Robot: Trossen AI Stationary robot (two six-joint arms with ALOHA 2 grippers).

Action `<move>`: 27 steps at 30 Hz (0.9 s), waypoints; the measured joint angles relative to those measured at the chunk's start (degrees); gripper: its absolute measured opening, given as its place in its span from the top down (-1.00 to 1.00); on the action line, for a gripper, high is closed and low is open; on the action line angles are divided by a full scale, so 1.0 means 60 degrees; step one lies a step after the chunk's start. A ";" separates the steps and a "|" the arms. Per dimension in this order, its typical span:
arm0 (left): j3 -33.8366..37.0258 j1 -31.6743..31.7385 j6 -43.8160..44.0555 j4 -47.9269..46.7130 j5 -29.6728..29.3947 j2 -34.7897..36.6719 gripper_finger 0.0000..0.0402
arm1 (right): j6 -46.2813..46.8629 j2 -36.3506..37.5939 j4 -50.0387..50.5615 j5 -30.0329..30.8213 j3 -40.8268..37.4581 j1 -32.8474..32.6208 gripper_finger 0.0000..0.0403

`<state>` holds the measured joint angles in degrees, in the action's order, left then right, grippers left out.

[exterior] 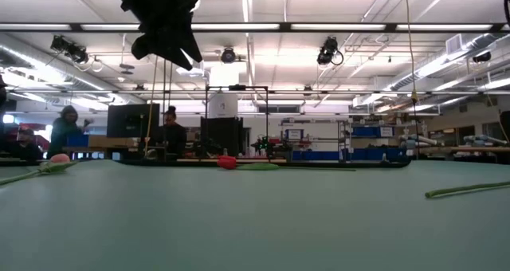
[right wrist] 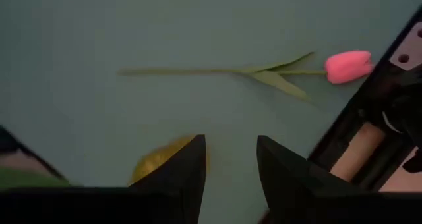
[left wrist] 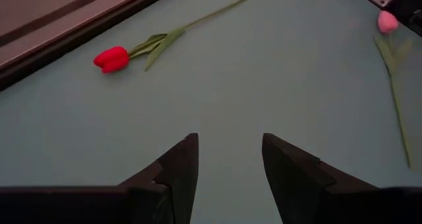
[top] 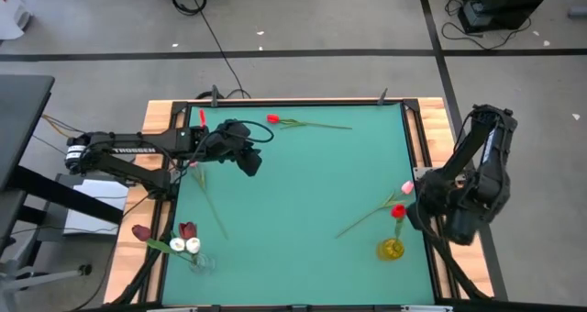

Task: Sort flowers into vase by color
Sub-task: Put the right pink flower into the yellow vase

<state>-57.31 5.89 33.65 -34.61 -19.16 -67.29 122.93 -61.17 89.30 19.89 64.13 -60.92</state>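
High view: we are hovering left gripper (top: 249,161) unclenched, empty, facing red tulip (top: 273,119); right gripper (right wrist: 231,161) released over yellow vase (top: 392,249).

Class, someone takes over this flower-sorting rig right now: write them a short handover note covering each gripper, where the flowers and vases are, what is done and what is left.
Left gripper: open, empty, over the far left of the mat.
Right gripper: open, empty, at the right edge above the yellow vase.
Done: a red tulip stands in the yellow vase; white tulips and dark maroon tulips are at the clear vase, near left.
Left: the red tulip lying at the far edge, the pink tulip lying by the right edge, and a stem lying under the left arm.
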 joint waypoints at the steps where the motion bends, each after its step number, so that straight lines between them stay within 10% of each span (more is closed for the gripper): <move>1: -0.0001 0.0000 0.0002 -0.0011 0.0027 0.0000 0.14 | -0.0005 0.0055 0.0011 -0.0019 -0.0023 0.0228 0.29; 15: -0.0001 0.0000 0.0040 -0.0313 0.0915 0.0000 0.14 | -0.0247 0.2056 0.0068 0.3444 -0.0028 0.2478 0.29; 27: 0.0003 0.0000 -0.0825 -0.0138 0.0929 0.0000 0.14 | -0.0532 0.1537 -0.0435 0.2215 -0.0028 0.5996 0.29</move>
<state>-57.30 5.89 28.70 -35.44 -13.58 -67.29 119.74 -51.94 86.69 33.18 63.96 -24.95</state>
